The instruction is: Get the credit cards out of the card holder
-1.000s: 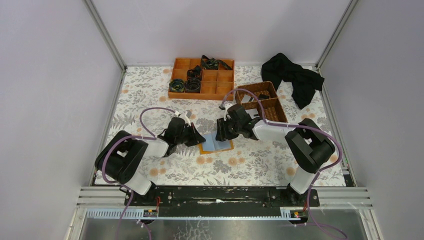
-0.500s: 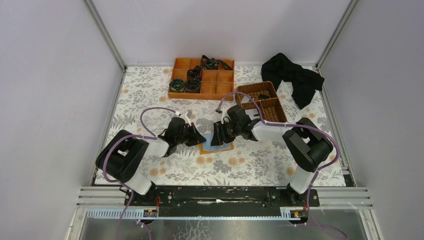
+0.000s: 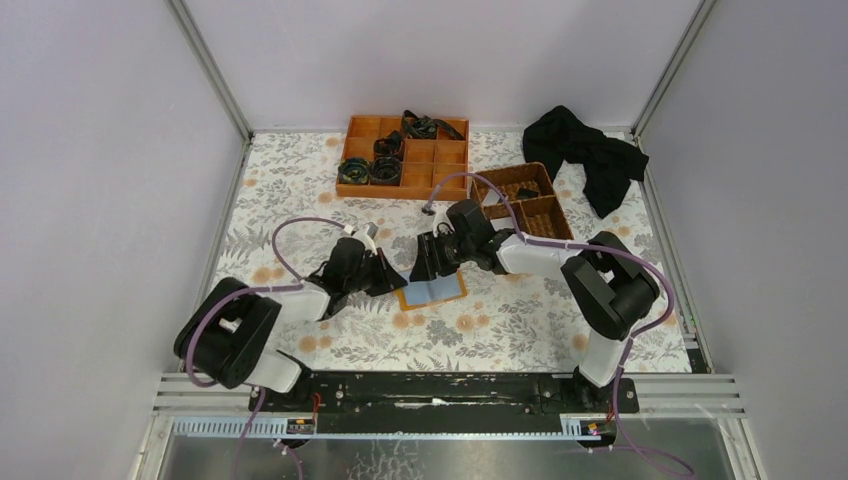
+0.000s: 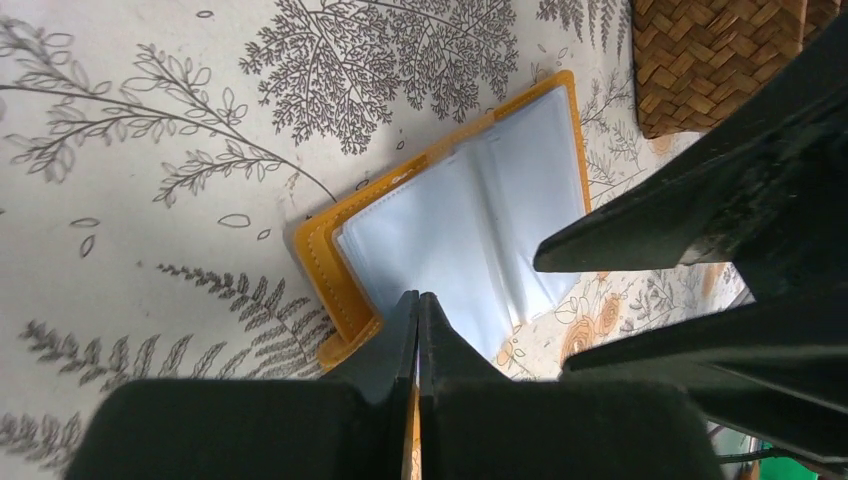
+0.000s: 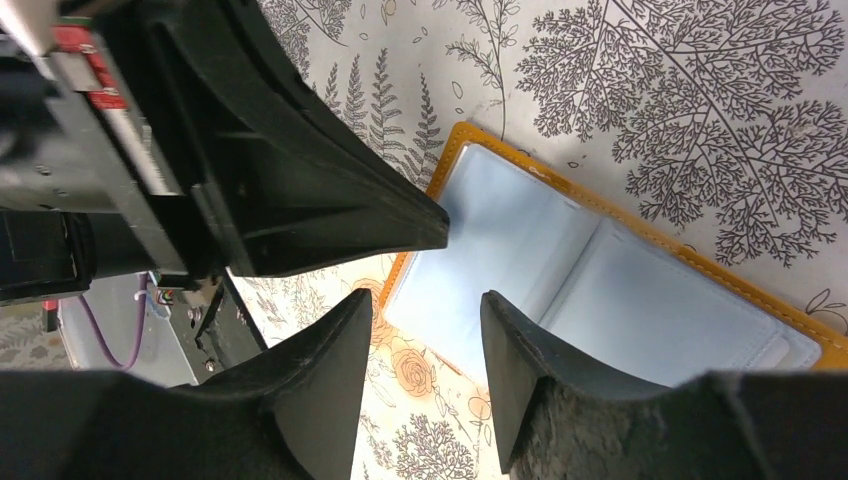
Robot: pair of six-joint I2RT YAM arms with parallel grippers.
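While card holder (image 3: pixel 435 290) lies open, long axis left-right, left gripper (image 4: pixel 418 300) closed, right gripper (image 5: pixel 428 300) parted, empty.

Clutter at the back of the floral tabletop (image 3: pixel 500 322)
An orange compartment tray (image 3: pixel 450 154) holds black coiled items (image 3: pixel 386 169); a brown wicker basket (image 3: pixel 548 218) sits just right of it, and a crumpled black cloth (image 3: pixel 588 155) lies in the far right corner.

The open card holder (image 3: pixel 433 291) lies between the left tool (image 3: pixel 397 284) and right tool (image 3: pixel 423 268).
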